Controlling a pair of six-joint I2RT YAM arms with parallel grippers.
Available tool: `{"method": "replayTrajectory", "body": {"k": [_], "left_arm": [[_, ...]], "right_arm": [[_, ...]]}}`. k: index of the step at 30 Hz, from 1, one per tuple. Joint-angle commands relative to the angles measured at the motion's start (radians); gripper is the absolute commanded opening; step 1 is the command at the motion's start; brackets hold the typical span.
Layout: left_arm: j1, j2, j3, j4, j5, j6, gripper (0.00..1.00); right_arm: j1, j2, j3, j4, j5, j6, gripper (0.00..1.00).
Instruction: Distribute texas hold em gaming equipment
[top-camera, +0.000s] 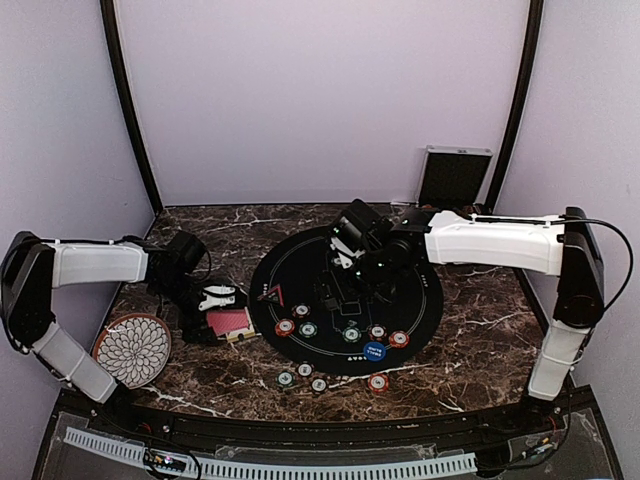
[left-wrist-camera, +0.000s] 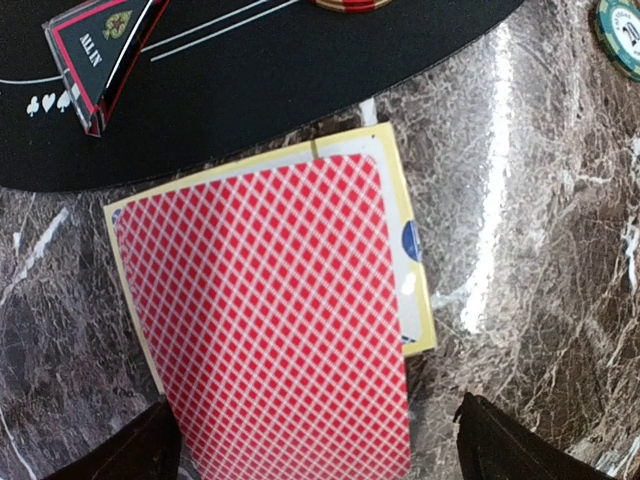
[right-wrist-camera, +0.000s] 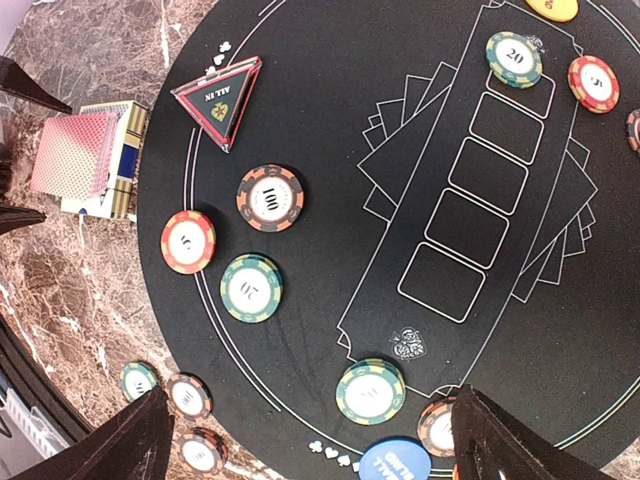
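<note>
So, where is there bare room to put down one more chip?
The row of printed boxes in the middle of the black mat is mostly bare. The marble table between the mat and the right arm is also free. Chips crowd the mat's near edge, and the cards lie beside its left edge.

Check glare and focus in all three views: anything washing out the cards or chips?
Left wrist: a bright glare streak on the marble table right of the red-backed card, whose lattice is sharp. Right wrist: the black mat is matte with no glare, and the 100 chip reads clearly. Top external: even light, but the poker chips are too small to read.
</note>
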Motion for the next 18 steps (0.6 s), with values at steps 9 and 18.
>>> {"method": "replayTrajectory", "body": {"k": [9,18], "left_arm": [[-0.01,0.028,0.011,0.057,-0.052,-0.029,0.99],[-0.021,0.06,0.014,0.065,-0.049,-0.055,0.99]], "right_arm": [[0.003,-0.034,-0.005,0.014,0.009,0.008,0.99],[0.003,-0.039,-0.015,0.016,0.009,0.009,0.98]]}}
